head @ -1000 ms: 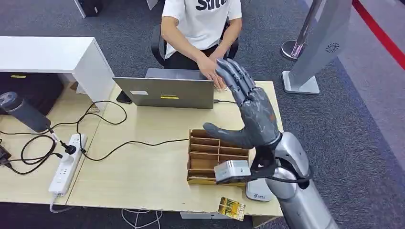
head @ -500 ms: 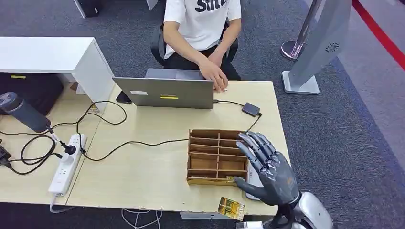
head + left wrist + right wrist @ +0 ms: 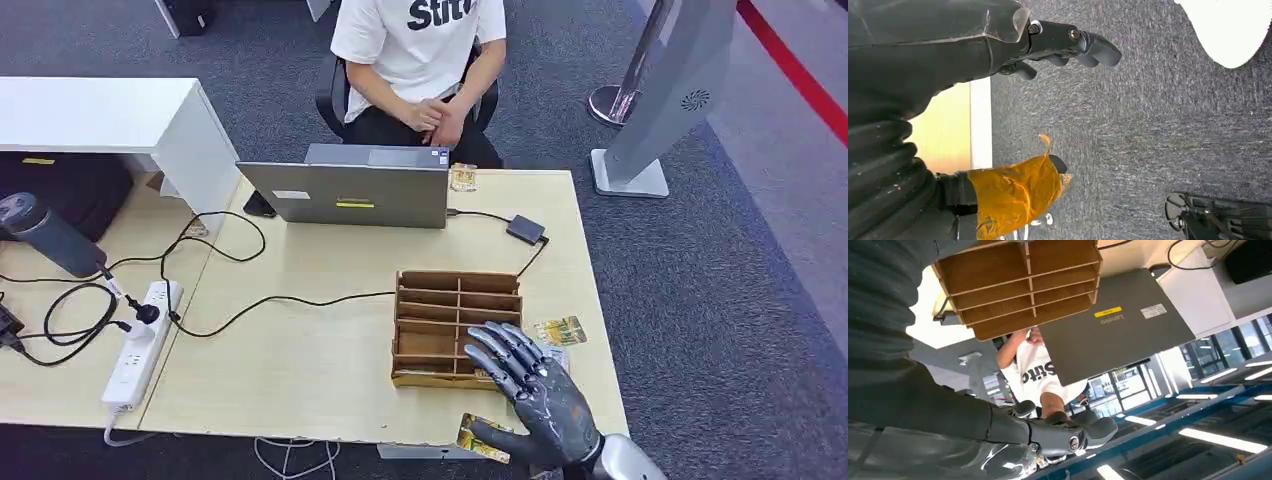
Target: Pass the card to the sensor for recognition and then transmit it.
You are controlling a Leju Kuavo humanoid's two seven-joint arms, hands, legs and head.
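A grey laptop [image 3: 350,193] stands open at the desk's far edge, a person [image 3: 420,60] seated behind it. The brown wooden compartment tray [image 3: 455,322] sits nearer. The right hand [image 3: 530,390] hovers spread and empty (fingers over the tray's corner), thumb just beside a gold card [image 3: 482,436]; another card [image 3: 560,331] lies right of the tray. The left hand [image 3: 1068,42] hangs over carpet, fingers extended, holding nothing.

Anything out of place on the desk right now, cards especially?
Yes. One card hangs over the desk's near edge, beside the right hand's thumb. Another card lies loose and askew right of the wooden organizer, and a third sits at the far edge behind the laptop.
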